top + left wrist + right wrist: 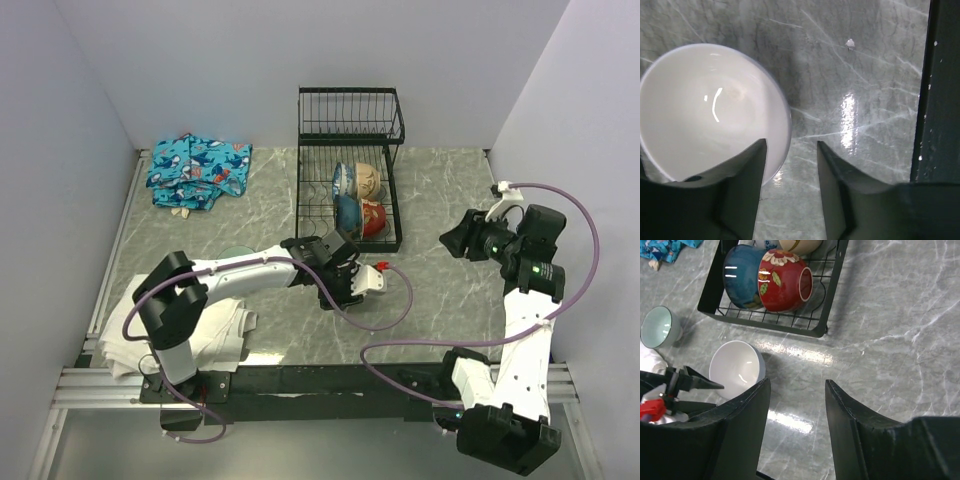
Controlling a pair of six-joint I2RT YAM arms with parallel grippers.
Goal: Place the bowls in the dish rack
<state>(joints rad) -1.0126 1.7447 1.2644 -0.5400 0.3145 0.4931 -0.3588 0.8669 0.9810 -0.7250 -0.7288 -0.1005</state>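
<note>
The black wire dish rack [388,190] stands at the back centre, with several bowls on their sides in it. The right wrist view shows a red flowered bowl [782,282], a blue one [742,275] and a cream one [800,244] in the rack [765,322]. A white bowl [705,110] sits upright on the table in front of the rack [735,367]. My left gripper [791,145] is open, its fingers on either side of this bowl's right rim [365,283]. A pale green bowl [657,327] stands further left. My right gripper [797,385] is open and empty, up over the right side of the table [455,238].
A blue patterned cloth [195,170] lies at the back left. A white cloth [215,335] lies by the left arm's base. White walls close in the left, back and right. A dark bar [940,100] runs down the right edge of the left wrist view.
</note>
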